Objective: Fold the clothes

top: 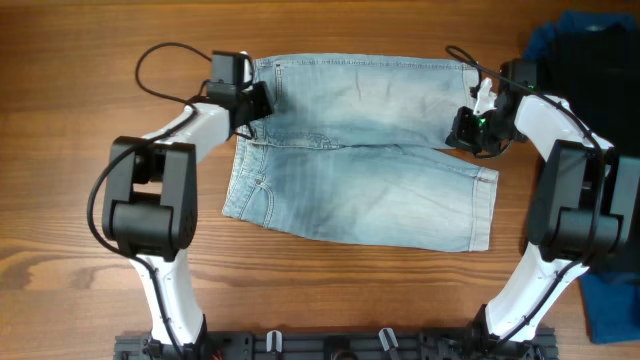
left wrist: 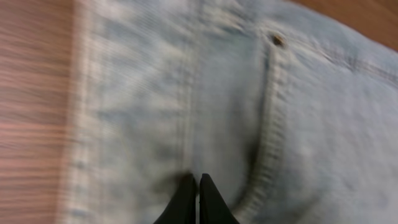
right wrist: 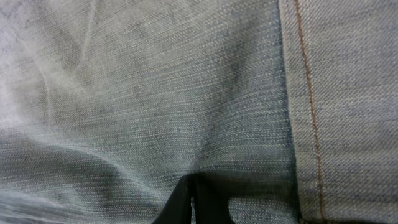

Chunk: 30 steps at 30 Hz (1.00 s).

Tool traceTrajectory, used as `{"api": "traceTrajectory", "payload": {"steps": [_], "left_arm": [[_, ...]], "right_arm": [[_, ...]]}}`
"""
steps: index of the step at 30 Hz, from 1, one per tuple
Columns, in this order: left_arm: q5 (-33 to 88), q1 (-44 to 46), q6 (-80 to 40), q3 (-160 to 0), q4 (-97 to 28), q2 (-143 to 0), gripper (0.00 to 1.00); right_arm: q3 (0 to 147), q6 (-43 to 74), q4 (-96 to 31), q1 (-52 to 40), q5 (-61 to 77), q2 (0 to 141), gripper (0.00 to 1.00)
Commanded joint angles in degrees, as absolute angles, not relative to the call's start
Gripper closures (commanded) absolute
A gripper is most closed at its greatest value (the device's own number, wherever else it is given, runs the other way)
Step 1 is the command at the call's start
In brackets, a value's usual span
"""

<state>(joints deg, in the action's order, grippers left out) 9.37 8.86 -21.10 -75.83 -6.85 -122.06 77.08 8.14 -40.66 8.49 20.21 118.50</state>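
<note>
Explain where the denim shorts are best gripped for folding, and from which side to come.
Grip the denim shorts at the far leg's two ends: waist edge on the left, hem on the right, each from its outer side. They lie flat, legs running left to right, so those edges should lift easily. The left gripper moves over the cloth, shut and empty.

The light blue denim shorts lie flat on the wooden worktop, waistband to the left and both hemmed legs running right, side by side. The cloth is faded (palest across the far leg), with tan stitching along its seams.
</note>
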Motion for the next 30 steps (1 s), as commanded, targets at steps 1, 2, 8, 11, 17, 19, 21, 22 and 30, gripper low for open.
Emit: {"api": "traceTrajectory", "payload": {"steps": [1,2,8,11,17,19,21,22,30], "left_arm": [[6.4,5.2,-19.5,-75.9,-5.5,-123.1,0.96],[7.7,4.5,-19.5,-75.9,-4.7,-123.1,0.96],[18.6,0.0,-20.0,-80.6,-6.2,-117.8,0.94],[18.7,-1.4,-19.8,-81.6,-14.4,-113.0,0.86],[18.6,-0.1,-16.6,-81.5,-35.0,-113.1,0.67],[18.6,1.5,-14.0,-81.5,-40.0,-114.1,0.62],[17.7,2.6,-13.6,-81.5,-42.1,-115.0,0.62],[17.8,3.0,-13.7,-81.4,-42.2,-115.4,0.62],[14.9,5.3,-13.7,-81.2,-42.5,-118.0,0.62]], "right_arm": [[75.2,8.9,-40.4,6.0,19.0,120.4,0.96],[75.3,8.7,-39.2,5.6,19.0,120.4,0.96],[83.7,7.2,-38.7,5.6,16.6,119.3,0.76],[91.0,6.0,-46.0,5.6,13.0,116.1,0.57],[94.2,6.0,-52.0,5.7,-1.6,110.0,0.01],[94.1,6.0,-52.8,5.6,-1.5,110.1,0.01],[94.1,6.0,-52.6,5.6,-1.5,110.2,0.0],[94.1,6.0,-52.5,5.6,-1.5,110.2,0.01],[94.1,6.0,-52.5,5.6,-1.5,110.2,0.0]]}}
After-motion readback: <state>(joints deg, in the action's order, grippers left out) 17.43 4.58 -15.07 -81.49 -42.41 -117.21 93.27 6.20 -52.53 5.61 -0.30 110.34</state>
